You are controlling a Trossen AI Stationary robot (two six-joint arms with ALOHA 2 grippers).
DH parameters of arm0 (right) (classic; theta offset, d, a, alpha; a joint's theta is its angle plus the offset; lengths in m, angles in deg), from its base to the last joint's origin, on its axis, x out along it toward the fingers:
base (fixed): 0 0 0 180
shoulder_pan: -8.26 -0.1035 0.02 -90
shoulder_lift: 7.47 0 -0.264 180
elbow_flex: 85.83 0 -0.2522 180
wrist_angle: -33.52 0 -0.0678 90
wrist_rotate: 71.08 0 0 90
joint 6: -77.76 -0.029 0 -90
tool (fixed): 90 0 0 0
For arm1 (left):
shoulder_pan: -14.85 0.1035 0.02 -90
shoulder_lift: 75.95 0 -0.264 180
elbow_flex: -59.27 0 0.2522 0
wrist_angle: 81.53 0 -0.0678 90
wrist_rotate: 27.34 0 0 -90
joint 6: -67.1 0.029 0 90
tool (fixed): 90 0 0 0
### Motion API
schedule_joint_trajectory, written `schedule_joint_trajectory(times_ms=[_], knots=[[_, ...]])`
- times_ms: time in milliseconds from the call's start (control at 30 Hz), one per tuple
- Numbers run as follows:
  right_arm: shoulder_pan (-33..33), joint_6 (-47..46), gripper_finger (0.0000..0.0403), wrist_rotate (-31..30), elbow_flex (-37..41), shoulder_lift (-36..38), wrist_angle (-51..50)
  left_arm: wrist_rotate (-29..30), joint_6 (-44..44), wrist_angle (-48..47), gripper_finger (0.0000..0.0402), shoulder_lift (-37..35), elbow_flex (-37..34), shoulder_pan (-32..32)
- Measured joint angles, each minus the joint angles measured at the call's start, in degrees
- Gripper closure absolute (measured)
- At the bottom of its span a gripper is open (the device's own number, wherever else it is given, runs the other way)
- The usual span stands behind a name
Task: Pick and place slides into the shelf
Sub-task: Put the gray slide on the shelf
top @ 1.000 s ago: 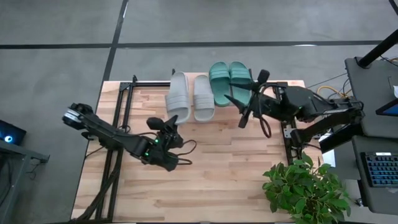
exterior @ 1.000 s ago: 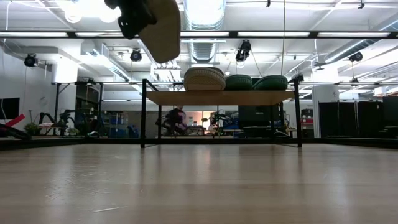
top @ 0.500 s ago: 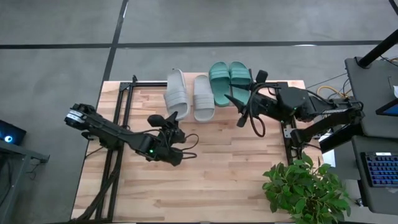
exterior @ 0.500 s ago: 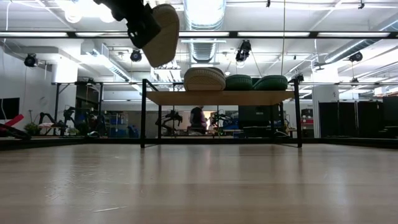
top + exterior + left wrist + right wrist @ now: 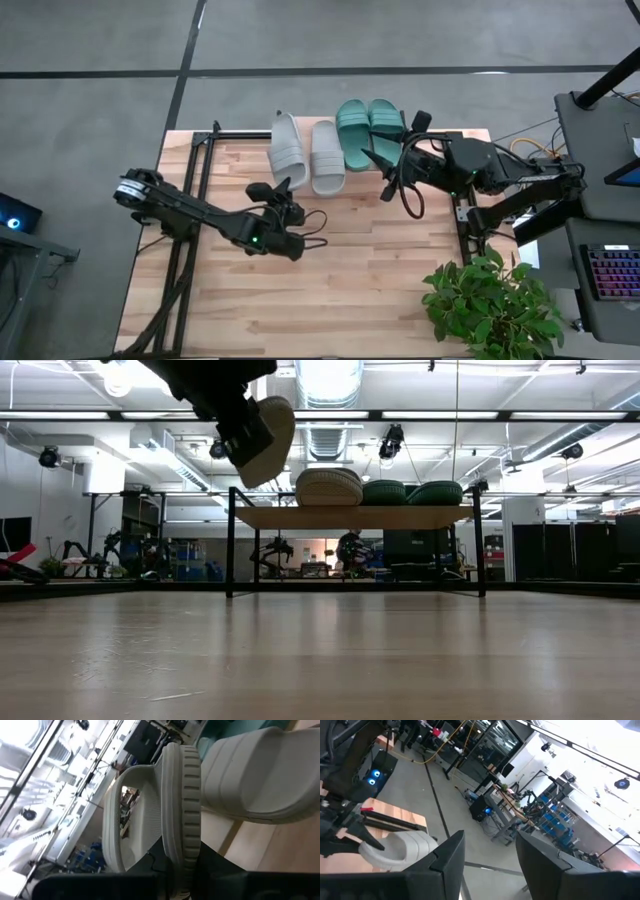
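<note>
grey slide [image 5: 287, 150] in left tool [image 5: 278, 189], beside shelf [image 5: 355, 517]

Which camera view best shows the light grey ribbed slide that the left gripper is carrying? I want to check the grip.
The left wrist view: the light grey slide fills it, its sole clamped in the left gripper. The high view shows it tilted on edge beside its mate on the shelf; the low view shows its sole, raised; the right wrist view shows part.

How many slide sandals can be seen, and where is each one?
4. Two teal-green ribbed slide sandals and one light grey slide sandal lie on the wood-topped shelf. The other grey sandal is held tilted by the left gripper above the shelf's left end.
</note>
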Motion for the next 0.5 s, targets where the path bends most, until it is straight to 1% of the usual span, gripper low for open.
schedule_joint_trajectory(times_ms=[100,300,400,500], knots=[[0.0,0.0,0.0236,0.0,0.0,0.0,0.0,0.1,-0.6,0.0,0.0389,0.0,0.0,1.0],[0.0,0.0,0.0236,0.0,0.0,0.0,-0.1,-0.2,8.4,-0.1,0.0389,0.1,-0.4,2.1],[0.0,0.0,0.0236,0.0,0.0,0.0,-0.5,-2.9,12.3,0.0,0.0389,0.0,-0.7,2.2],[0.0,0.0,0.0236,0.0,0.0,0.0,-1.8,-6.3,14.4,0.0,0.0389,0.0,-1.6,2.2]])
